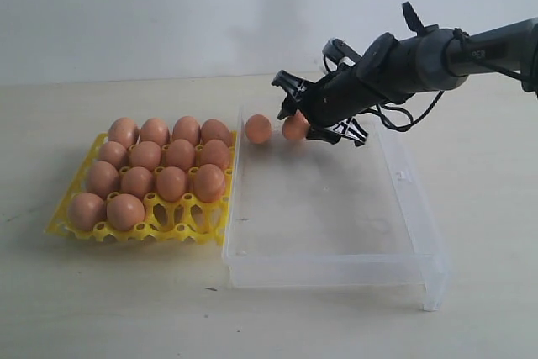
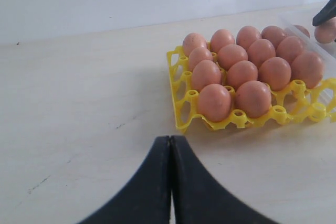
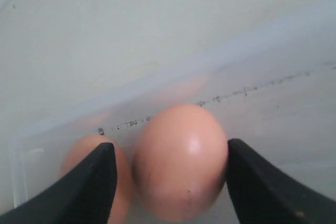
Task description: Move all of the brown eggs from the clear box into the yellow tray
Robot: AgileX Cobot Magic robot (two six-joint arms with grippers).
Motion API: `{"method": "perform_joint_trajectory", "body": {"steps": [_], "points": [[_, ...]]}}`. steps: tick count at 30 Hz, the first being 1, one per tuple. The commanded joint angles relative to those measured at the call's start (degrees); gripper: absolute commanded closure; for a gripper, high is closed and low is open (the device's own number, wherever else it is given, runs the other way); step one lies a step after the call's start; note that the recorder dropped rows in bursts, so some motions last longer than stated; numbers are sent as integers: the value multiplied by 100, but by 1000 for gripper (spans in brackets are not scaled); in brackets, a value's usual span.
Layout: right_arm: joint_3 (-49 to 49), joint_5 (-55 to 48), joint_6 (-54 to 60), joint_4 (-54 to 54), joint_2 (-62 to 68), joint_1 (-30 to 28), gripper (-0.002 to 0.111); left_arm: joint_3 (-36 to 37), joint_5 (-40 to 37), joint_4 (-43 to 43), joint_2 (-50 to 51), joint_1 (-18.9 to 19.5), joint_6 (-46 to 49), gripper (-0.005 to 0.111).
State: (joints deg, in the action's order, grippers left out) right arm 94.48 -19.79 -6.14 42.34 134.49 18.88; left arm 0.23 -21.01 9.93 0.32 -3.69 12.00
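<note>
A pale table (image 1: 101, 300) in front of a white wall holds a yellow tray (image 1: 57, 223) on the left, with a clear box (image 1: 336, 268) right beside it. The tray carries fourteen brown eggs (image 1: 171, 182): three full rows of four, then two more at the left end of the front row. Two further eggs lie side by side in the far corner of the box, on the side nearest the tray and close to the back wall. The right arm (image 1: 420, 60) comes in from the upper right and slants down over the back edge of the box. The right gripper (image 1: 298, 120) is spread around the egg (image 1: 295, 128) that lies further from the tray. Seen from the right wrist, that egg fills most of the space between two black fingers (image 3: 262, 182). One finger sits at the shell and the other stands a little off it, so the jaws are parted and straddle the egg rather than clamp it. The other egg (image 1: 258, 129) lies just beside it, nearer the tray; from the wrist it is half hidden behind a finger. The left gripper (image 2: 170, 141) does not show in the wide view. Its own camera shows its two dark fingers pressed tight together with nothing between them, above the table, with the filled tray a little way ahead.
</note>
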Motion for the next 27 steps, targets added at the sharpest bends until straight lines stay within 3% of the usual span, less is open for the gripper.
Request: {"method": "perform_joint_trajectory", "body": {"steps": [1,5,7,8,11,16,20,27], "points": [[-27,268,7,121,31,-33,49,-23,45,-12,-32,-25,-1,107],[-27,388,7,121,31,-33,49,-23,45,-12,-32,-25,-1,107],[-27,505,7,121,31,-33,57,-23,45,-12,-32,-25,-1,107],[-27,535,7,121,31,-33,64,-23,45,-12,-32,-25,-1,107],[-27,478,60,121,31,-33,106,-23,45,-12,-32,-25,-1,107],[-27,320,138,121,-14,-33,108,-23,45,-12,-32,-25,-1,107],[-27,152,1326,53,-443,116,108,-23,45,-12,-32,-25,-1,107],[-199,334,1929,-1185,-1269,665,108,-23,45,-12,-32,-25,-1,107]]}}
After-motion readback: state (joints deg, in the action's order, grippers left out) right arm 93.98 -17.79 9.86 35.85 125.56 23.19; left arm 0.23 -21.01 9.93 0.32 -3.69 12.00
